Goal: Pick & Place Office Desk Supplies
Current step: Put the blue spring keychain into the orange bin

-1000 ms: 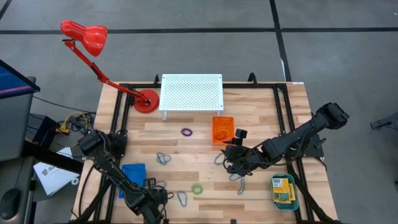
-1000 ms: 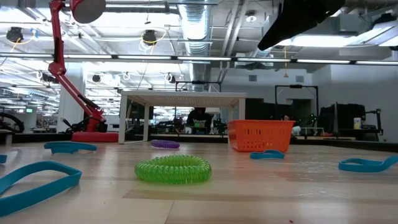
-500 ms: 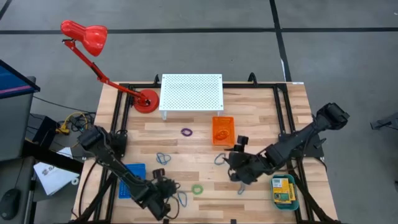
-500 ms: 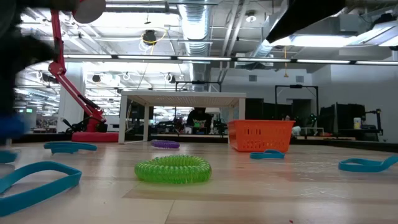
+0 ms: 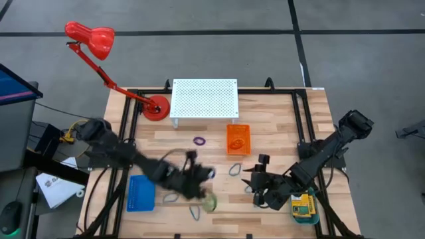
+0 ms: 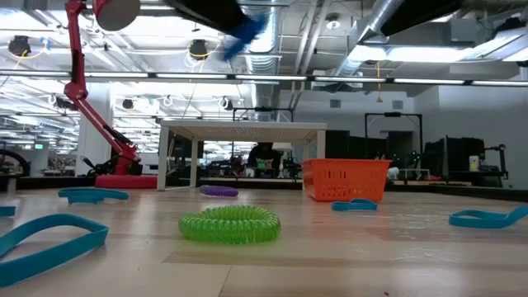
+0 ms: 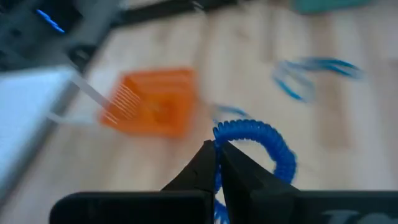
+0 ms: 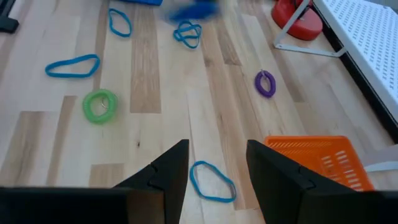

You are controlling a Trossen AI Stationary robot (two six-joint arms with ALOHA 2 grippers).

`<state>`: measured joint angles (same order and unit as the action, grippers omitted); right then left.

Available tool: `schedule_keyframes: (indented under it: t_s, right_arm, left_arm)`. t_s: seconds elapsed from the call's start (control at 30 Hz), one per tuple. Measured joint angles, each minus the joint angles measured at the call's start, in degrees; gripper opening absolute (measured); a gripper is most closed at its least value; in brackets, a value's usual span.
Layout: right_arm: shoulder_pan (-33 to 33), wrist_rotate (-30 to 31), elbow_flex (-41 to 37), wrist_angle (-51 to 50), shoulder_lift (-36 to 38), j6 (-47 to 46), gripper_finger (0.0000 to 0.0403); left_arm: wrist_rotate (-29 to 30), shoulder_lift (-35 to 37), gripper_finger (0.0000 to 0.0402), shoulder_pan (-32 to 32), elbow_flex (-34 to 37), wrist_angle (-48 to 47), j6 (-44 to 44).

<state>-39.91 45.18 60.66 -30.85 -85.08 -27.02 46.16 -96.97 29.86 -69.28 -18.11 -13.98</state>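
My left gripper hangs blurred above the table's middle, shut on a blue coiled ring. In the low view that ring shows high above the table. On the wood lie a green coiled ring, a purple ring and blue-grey clip loops. My right gripper stands open in the air at the right, with nothing between its fingers, above a clip loop. A yellow box lies in the teal tray. My left gripper pinches the blue ring at one spot of its coil between its two fingertips. The fingers slant downward. The rest of the ring juts out past the tips, lifted clear of the table.
An orange tray stands right of the middle and a blue tray near the left edge. A white perforated stand and the red lamp's base are at the far side. More clip loops lie near the front edge.
My left gripper has risen from the near left, beside the blue tray, and swung toward the table's middle, tipping up from pointing steeply down. The blue ring has come up with it, clear of the table. My right gripper has drifted a little toward the near edge.
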Motion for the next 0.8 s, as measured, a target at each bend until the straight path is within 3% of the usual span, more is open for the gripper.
schedule_keyframes:
  t_s: [0.17,0.33,0.47,0.67,0.8]
  right_arm:
    - [-1.35,0.13,0.00,-0.39,0.00,-2.36,0.0157]
    - [-3.48,0.07,0.00,-0.59,-0.52,-4.73,0.0157]
    - [-5.09,0.92,0.00,-0.43,-0.50,-5.99,0.0157]
    - [-7.06,2.29,0.00,-0.37,-0.48,-7.52,0.0157]
    - [-8.11,3.24,0.00,-0.15,-0.48,-7.73,0.0157]
  left_arm:
    - [-4.35,0.05,0.0003,-10.65,0.01,10.87,15.98]
    - [-15.59,-2.09,0.0003,-21.20,-0.01,22.14,24.01]
    - [-25.76,-4.09,0.0003,-27.87,-0.04,28.09,25.16]
    - [-35.27,-9.60,0.0003,-33.75,0.00,33.78,22.93]
    - [-37.64,-13.36,0.0003,-35.28,-0.07,37.84,21.10]
